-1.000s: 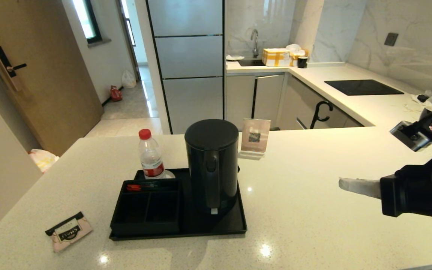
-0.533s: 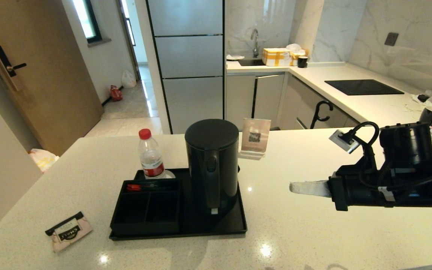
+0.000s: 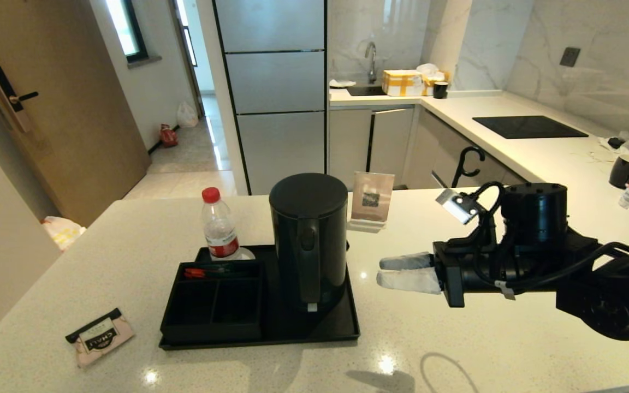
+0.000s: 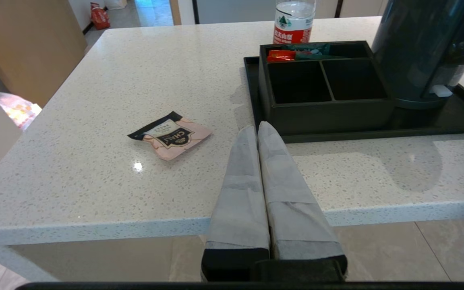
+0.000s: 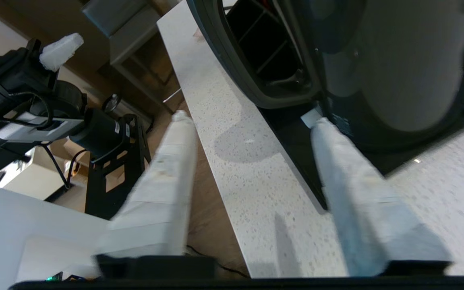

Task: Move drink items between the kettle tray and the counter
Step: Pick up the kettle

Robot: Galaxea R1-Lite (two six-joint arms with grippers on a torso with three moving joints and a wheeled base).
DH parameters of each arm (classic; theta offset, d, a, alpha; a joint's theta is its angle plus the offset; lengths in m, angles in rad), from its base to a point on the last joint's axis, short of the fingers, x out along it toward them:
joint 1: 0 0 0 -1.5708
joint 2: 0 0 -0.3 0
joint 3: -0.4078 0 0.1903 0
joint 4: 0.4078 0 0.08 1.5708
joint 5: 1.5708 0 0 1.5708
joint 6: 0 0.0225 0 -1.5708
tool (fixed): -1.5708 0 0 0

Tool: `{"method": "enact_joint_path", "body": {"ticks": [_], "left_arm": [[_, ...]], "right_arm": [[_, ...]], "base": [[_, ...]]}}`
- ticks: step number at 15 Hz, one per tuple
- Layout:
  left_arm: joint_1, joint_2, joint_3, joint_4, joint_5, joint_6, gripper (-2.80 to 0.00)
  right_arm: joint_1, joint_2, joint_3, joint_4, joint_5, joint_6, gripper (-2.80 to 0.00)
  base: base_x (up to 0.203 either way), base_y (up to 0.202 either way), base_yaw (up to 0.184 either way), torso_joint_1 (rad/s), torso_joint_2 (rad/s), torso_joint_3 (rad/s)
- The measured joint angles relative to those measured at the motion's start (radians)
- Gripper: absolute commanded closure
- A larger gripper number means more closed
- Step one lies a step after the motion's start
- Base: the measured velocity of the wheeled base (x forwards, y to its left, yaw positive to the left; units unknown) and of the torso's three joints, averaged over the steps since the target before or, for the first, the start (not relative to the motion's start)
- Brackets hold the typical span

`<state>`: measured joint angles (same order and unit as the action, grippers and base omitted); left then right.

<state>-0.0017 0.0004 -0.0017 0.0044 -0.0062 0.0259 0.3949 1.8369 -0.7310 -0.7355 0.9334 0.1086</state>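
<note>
**Nothing moved yet: right arm at the kettle**

The right gripper (image 3: 383, 271) had its jaws spread, just beside the kettle (image 3: 308, 240), touching nothing. The kettle stood on the kettle tray (image 3: 347, 327); the CHALI tea sachet (image 3: 100, 336) lay on the counter (image 3: 456, 338) (both moves undone, I judged). The left gripper (image 4: 258, 131), jaws pressed together, hung off the counter's near edge.

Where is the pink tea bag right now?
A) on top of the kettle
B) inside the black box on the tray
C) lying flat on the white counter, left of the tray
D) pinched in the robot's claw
C. The pink tea bag lies flat on the counter, left of the tray and apart from it; neither claw touches it.
</note>
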Motion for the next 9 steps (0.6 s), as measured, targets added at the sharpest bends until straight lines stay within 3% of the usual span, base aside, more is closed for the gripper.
{"method": "enact_joint_path", "body": {"ticks": [4,9], "left_arm": [[0.000,0.000,0.000,0.000,0.000,0.000,0.00],[0.000,0.000,0.000,0.000,0.000,0.000,0.00]], "right_arm": [[0.026,0.028,-0.014,-0.007,-0.008,-0.006,-2.80],[0.125,0.052,-0.039,-0.036,-0.061,-0.070,-2.80]], "base": [[0.000,0.000,0.000,0.000,0.00,0.000],[0.000,0.000,0.000,0.000,0.00,0.000]]}}
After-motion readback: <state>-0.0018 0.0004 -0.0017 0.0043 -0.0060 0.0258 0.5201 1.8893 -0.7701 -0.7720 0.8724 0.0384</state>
